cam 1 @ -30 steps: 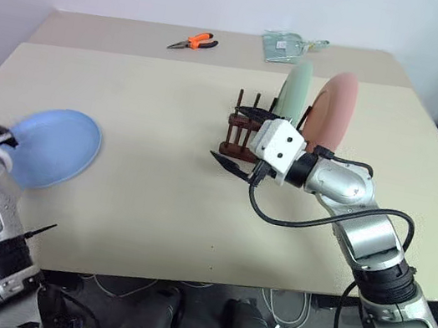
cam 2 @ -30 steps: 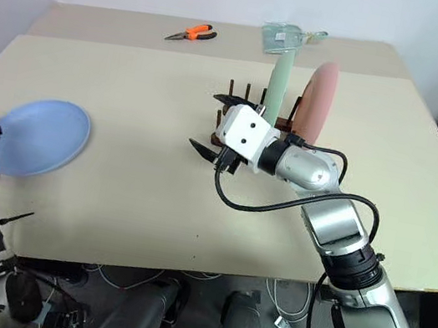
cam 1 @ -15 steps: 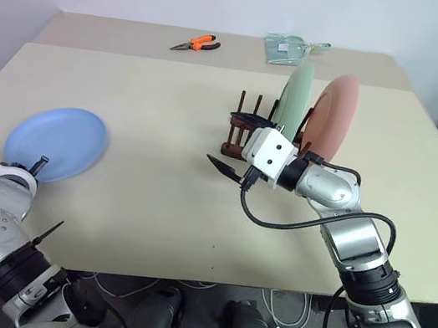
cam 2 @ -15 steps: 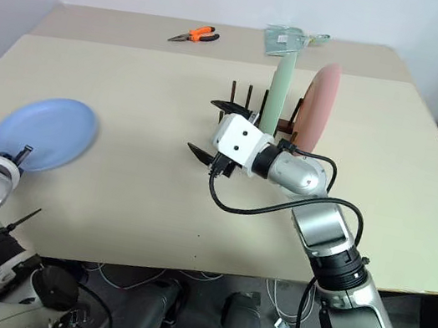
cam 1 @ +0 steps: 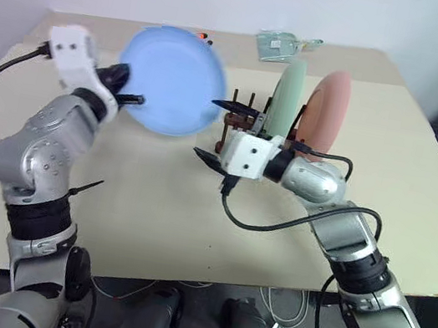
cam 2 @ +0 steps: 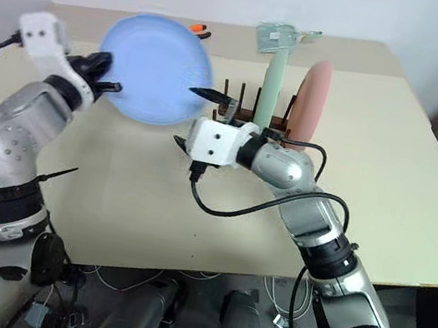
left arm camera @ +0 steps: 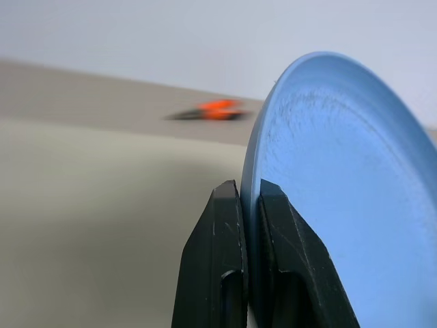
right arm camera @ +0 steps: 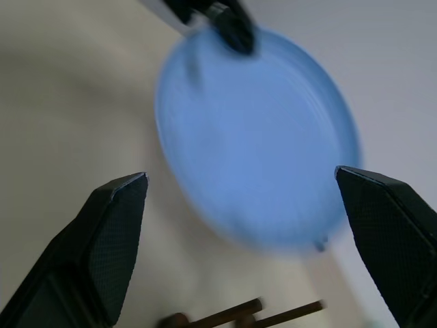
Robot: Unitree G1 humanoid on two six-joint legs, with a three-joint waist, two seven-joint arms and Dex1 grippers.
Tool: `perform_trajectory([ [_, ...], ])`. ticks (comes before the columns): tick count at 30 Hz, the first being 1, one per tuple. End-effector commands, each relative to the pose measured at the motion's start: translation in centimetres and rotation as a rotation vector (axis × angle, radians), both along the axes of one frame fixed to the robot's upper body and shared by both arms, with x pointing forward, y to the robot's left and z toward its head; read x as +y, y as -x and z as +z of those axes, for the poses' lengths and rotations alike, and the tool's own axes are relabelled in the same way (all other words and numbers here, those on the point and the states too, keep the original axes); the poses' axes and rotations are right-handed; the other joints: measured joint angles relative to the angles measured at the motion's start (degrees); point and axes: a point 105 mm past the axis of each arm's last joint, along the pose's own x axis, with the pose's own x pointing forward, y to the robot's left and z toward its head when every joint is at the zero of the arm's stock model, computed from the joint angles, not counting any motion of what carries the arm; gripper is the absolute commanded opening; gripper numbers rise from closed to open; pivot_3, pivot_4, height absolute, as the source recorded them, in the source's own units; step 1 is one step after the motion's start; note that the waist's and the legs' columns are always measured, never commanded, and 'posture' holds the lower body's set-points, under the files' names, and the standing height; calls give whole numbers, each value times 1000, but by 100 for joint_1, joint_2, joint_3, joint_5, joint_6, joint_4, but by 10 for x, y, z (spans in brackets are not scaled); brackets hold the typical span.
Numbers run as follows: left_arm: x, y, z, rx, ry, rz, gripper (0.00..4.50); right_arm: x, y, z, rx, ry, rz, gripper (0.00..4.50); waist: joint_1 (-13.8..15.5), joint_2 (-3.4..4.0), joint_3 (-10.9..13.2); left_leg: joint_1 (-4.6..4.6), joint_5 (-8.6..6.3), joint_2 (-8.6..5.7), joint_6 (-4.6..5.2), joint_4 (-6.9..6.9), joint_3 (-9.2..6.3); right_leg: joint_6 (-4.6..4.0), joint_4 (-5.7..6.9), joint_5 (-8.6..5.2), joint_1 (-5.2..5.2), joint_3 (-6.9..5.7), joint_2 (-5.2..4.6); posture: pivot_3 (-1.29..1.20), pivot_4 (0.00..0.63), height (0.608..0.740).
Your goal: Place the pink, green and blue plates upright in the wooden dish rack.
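My left gripper [cam 1: 130, 91] is shut on the rim of the blue plate [cam 1: 174, 80] and holds it upright in the air, left of the wooden dish rack [cam 1: 236, 123]. In the left wrist view the black fingers [left arm camera: 225, 260] pinch the blue plate [left arm camera: 341, 191] at its edge. The green plate [cam 1: 285, 99] and the pink plate [cam 1: 327, 111] stand upright in the rack. My right gripper [cam 1: 211, 129] is open in front of the rack, facing the blue plate [right arm camera: 259, 137], its jaws spread wide on either side and not touching it.
Orange pliers [cam 2: 198, 30] lie at the back of the table [cam 1: 150, 220], mostly hidden behind the blue plate. A clear packet [cam 1: 281, 45] lies at the back behind the rack. The table's front half is bare.
My left gripper closed on the blue plate's rim, lifted it off the table and swung it up and right toward the rack. My right gripper shifted slightly left and rolled.
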Motion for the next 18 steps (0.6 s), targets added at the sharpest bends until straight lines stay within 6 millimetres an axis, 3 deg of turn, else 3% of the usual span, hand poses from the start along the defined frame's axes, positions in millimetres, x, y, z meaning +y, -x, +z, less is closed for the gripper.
perform_trajectory([
  [1, -15, 8, 24, -70, -32, -68, 39, 6, -9, 2, -90, 39, -24, 4500, -9, 0, 0, 0, 1, 1, 0, 0, 0, 0, 1, 0, -1, 0, 1, 0, 150, 719],
  [3, -23, 10, 29, -80, -45, -112, 39, 8, -13, -2, -101, 59, -30, 4500, -6, 0, 0, 0, 3, 2, 0, -2, 0, -1, 2, 0, -3, 2, 6, 0, 150, 719],
  [12, -24, 15, 29, -88, -4, -147, 0, 11, -14, -6, -114, 60, -28, 39, 16, 0, 0, 0, 3, 2, -1, 1, -1, -2, 3, 0, -1, 3, 8, 0, 150, 719],
  [13, -23, 16, 33, -109, 28, -147, 712, 11, -13, -7, -120, 59, -22, 0, 17, 0, 0, 0, 3, 2, -1, 1, -1, -2, 2, 0, -1, 3, 7, 0, 150, 719],
  [15, -18, 16, 42, -155, 83, -130, 1484, 12, -10, -7, -134, 57, -12, 0, 19, -1, 0, 0, 3, 2, -1, 3, -2, -2, 2, 0, 1, 2, 8, 0, 150, 719],
  [18, 13, 15, 70, -293, 149, 28, 2989, 16, -6, -4, -124, -6, -2, 0, 22, -5, 3, 0, 4, 2, -3, 4, -3, -3, 2, 1, 0, 1, 9, 0, 150, 719],
])
